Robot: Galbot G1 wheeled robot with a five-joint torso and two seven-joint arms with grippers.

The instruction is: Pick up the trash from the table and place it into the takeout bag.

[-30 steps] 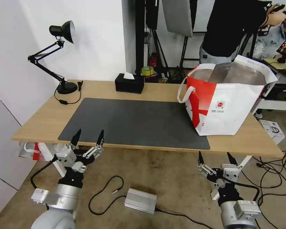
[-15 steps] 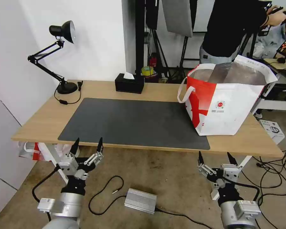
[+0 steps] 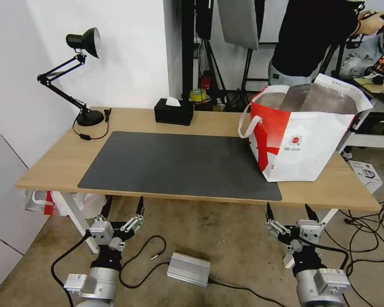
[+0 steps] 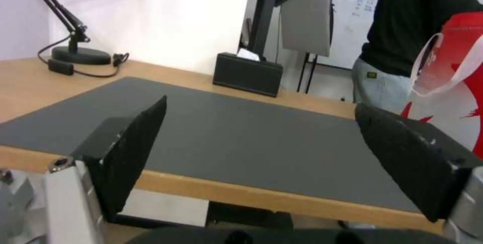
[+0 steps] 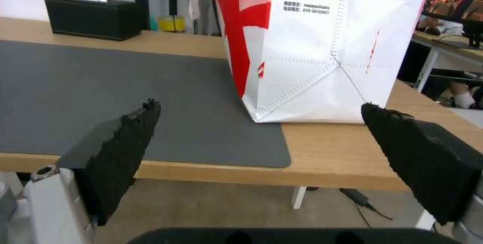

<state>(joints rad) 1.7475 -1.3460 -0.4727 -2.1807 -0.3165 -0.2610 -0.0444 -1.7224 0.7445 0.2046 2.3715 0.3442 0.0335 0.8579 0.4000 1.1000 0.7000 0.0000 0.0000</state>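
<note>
The trash is out of view; nothing lies on the dark grey mat (image 3: 179, 164) of the table (image 3: 51, 157). At the table's right end the takeout bag (image 3: 305, 140) stands upright with its top open and the foil lining showing. My left gripper (image 3: 124, 201) hangs open and empty in front of the table's front edge, at the left. In front of the front edge on the right, my right gripper (image 3: 287, 209) is also open and empty. The left wrist view looks across the mat past the left gripper (image 4: 260, 104). The right wrist view faces the bag (image 5: 322, 48) past the right gripper (image 5: 259, 104).
A black tissue box (image 3: 173, 111) and a black desk lamp (image 3: 83, 76) stand along the table's back edge. On the floor lie a silver box (image 3: 188, 268) and cables. A red-and-white plastic bag (image 3: 42, 202) sits under the table's left end. A person stands behind the bag.
My left gripper has moved lower in front of the table's front edge, still open. The right arm and the bag have not moved.
</note>
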